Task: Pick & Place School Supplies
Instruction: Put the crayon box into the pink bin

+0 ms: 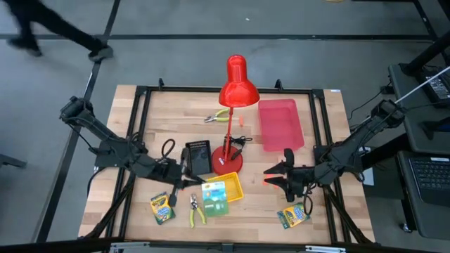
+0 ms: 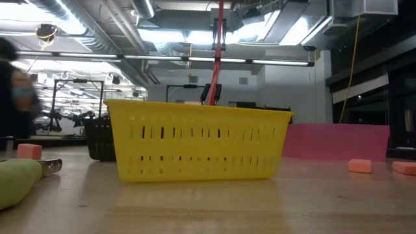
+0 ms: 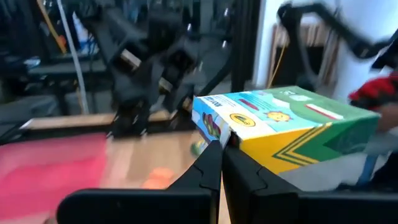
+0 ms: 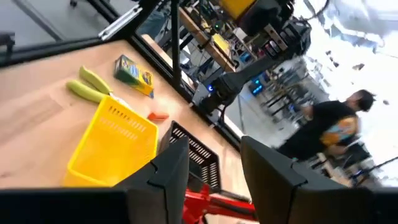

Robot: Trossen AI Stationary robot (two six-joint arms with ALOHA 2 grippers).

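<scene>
My left gripper (image 1: 191,181) (image 3: 221,163) is shut on a yellow-and-green crayon box (image 1: 214,198), which shows over the near-left part of the yellow tray (image 1: 234,184). Two more crayon boxes lie flat on the table, one (image 1: 162,208) near the front left and one (image 1: 294,216) near the front right. One pair of pliers (image 1: 197,211) lies beside the tray; another (image 1: 219,116) lies behind the red lamp. My right gripper (image 1: 275,177) (image 4: 214,162) is open and touches nothing, with tiny orange pieces (image 1: 268,184) beside it. My left gripper pinches the crayon box between its two fingers at one short end (image 3: 214,132). The rest of the box (image 3: 298,127) reaches out beyond the fingertips, roughly level. The box is lifted clear of the yellow tray.
The red desk lamp (image 1: 235,84) stands mid-table on its round base (image 1: 226,164), next to the black tray (image 1: 197,156). The pink tray (image 1: 281,123) lies far right. A person (image 4: 333,127) stands beyond the table. Orange pieces (image 2: 359,166) lie on the wood.
</scene>
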